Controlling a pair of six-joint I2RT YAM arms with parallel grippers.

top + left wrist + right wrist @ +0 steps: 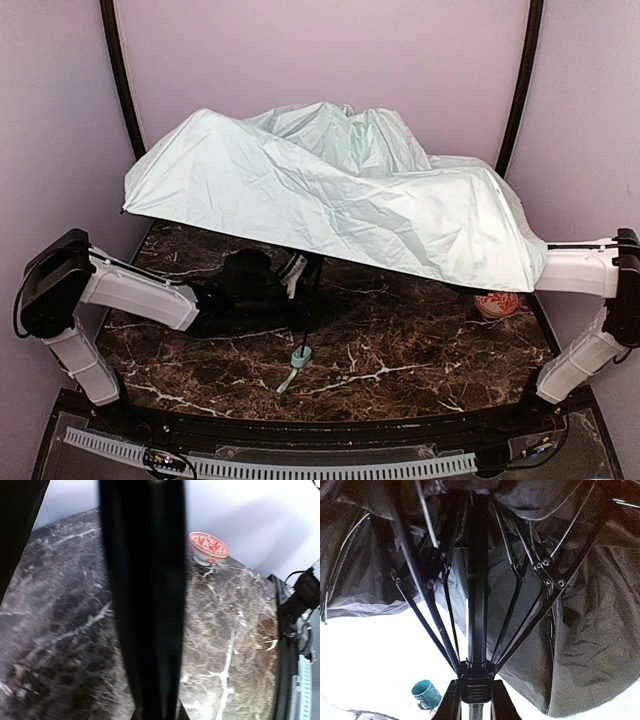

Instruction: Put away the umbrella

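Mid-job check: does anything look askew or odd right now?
The umbrella canopy is half collapsed: it sags crumpled and lopsided, its right edge drooping low and partly covering the red-patterned bowl. Nothing looks spilled or broken.

The table has a dark brown marble-pattern top with white veining. Pale lilac walls enclose it at the back, left and right. A black strip runs up at each back corner. A white slotted cable duct lies along the near edge. Lighting is soft and even; the top shows a dull sheen.
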